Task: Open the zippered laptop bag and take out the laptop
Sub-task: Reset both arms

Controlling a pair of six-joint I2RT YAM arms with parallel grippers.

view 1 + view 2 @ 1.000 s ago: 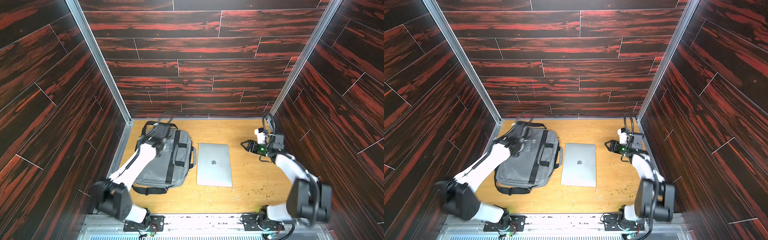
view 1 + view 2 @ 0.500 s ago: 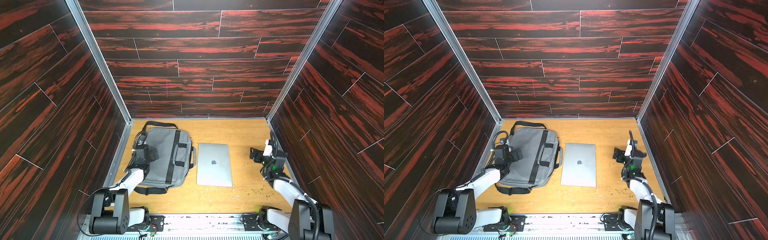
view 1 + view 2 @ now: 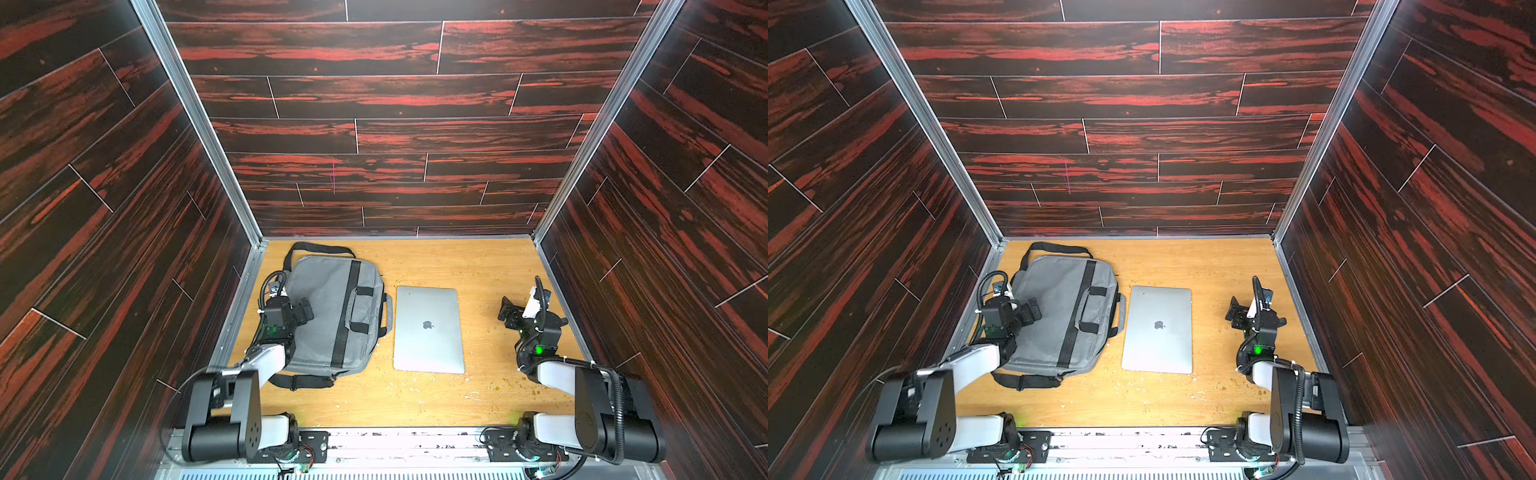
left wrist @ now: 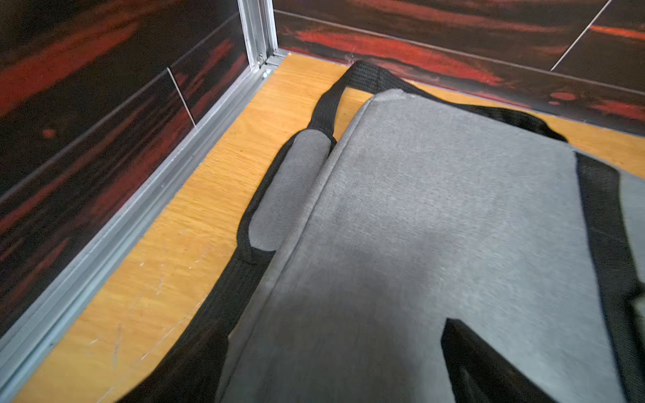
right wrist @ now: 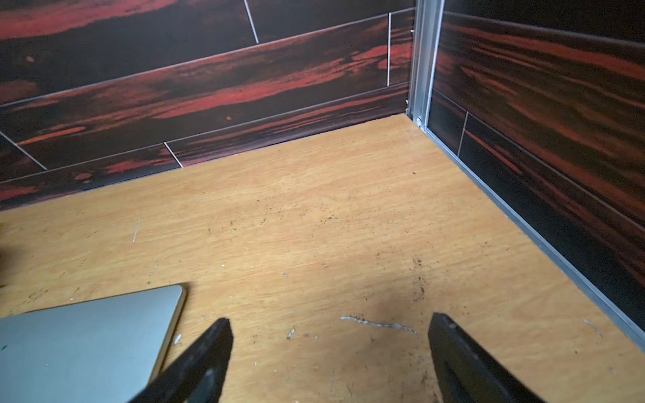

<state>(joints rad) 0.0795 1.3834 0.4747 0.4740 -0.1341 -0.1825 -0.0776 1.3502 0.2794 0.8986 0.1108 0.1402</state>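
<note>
The grey zippered laptop bag [image 3: 332, 320] [image 3: 1063, 324] lies flat at the left of the wooden table. Its handles [image 3: 365, 309] point toward the laptop [image 3: 428, 328] [image 3: 1158, 328], which lies outside the bag, lid up, just to its right. My left gripper [image 3: 305, 309] [image 3: 1032, 309] hovers open over the bag's left part. In the left wrist view grey fabric [image 4: 436, 226] fills the space between its tips [image 4: 330, 331]. My right gripper [image 3: 508, 309] [image 3: 1234, 309] stands open over bare wood right of the laptop, whose corner [image 5: 80, 345] shows beside the gripper [image 5: 330, 321].
Dark red-streaked walls with aluminium rails [image 3: 239, 307] close in the table [image 3: 478, 266] on three sides. The bag's black shoulder strap [image 3: 316, 249] loops toward the back wall, and its grey pad [image 4: 289, 195] lies by the left rail. Crumbs dot the wood [image 3: 490, 386].
Both arms have drawn back toward the front. The left gripper moved from the bag's far end to its left part. The right gripper has opened wider.
</note>
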